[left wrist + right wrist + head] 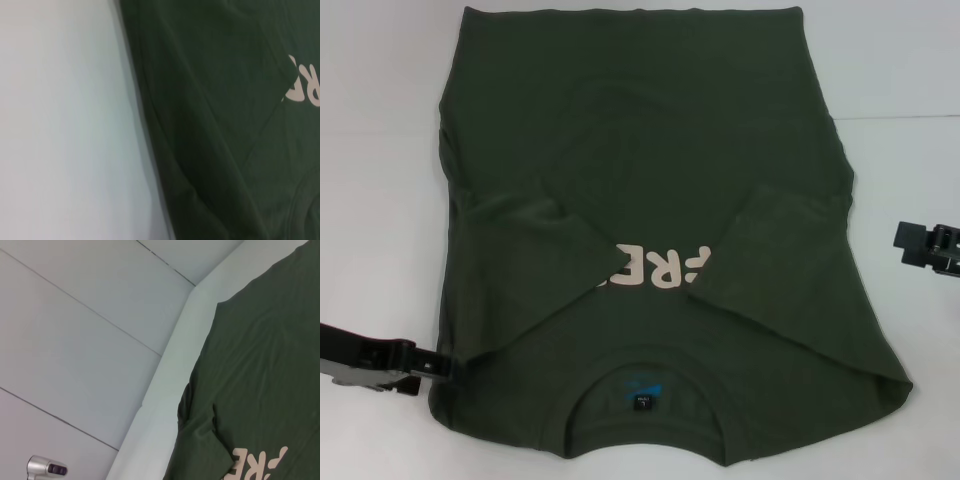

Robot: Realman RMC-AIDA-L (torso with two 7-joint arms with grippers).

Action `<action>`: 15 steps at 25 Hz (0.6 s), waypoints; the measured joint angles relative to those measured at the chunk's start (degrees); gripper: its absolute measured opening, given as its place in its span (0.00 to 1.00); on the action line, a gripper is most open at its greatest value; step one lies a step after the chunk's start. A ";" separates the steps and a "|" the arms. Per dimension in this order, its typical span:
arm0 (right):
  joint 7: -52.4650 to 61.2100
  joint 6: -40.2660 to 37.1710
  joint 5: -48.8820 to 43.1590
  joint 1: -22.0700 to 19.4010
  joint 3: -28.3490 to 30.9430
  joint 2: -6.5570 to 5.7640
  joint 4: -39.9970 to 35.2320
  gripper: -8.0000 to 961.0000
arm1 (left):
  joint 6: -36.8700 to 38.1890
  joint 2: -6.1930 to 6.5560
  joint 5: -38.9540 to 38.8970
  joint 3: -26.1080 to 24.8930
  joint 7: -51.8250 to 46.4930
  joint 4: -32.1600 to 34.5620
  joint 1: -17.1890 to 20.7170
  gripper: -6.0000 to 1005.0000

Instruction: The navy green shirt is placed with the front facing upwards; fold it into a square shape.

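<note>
The navy green shirt [650,150] lies flat on the white table, front up, collar [582,405] nearest me with a small blue label [642,390] inside it. Both sleeves are folded inward over the chest and hide part of the cream lettering [655,270]. My left gripper [430,365] sits low at the shirt's left edge, by the shoulder, touching the fabric. My right gripper [912,245] hovers to the right of the shirt, apart from it. In the left wrist view the shirt [215,125] fills the frame's right half. The right wrist view shows the shirt [265,380] with its lettering [260,465].
The white table [380,150] extends to both sides of the shirt. The right wrist view shows pale wall panels [75,365] beyond the table edge and a small silver device [45,469] down by the wall.
</note>
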 joint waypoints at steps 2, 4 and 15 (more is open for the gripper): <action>-0.08 0.00 -0.09 0.07 0.00 0.08 0.00 0.98 | -0.09 -0.20 0.00 0.48 -0.07 0.00 0.00 0.83; -0.26 0.00 -0.11 0.08 -0.01 0.16 0.00 0.98 | -0.16 -0.30 0.00 0.63 -0.08 0.00 -0.05 0.83; -0.55 -0.01 -0.14 0.15 -0.26 0.40 0.00 0.98 | -0.76 -0.53 -0.05 0.64 -0.07 -1.12 -0.68 0.83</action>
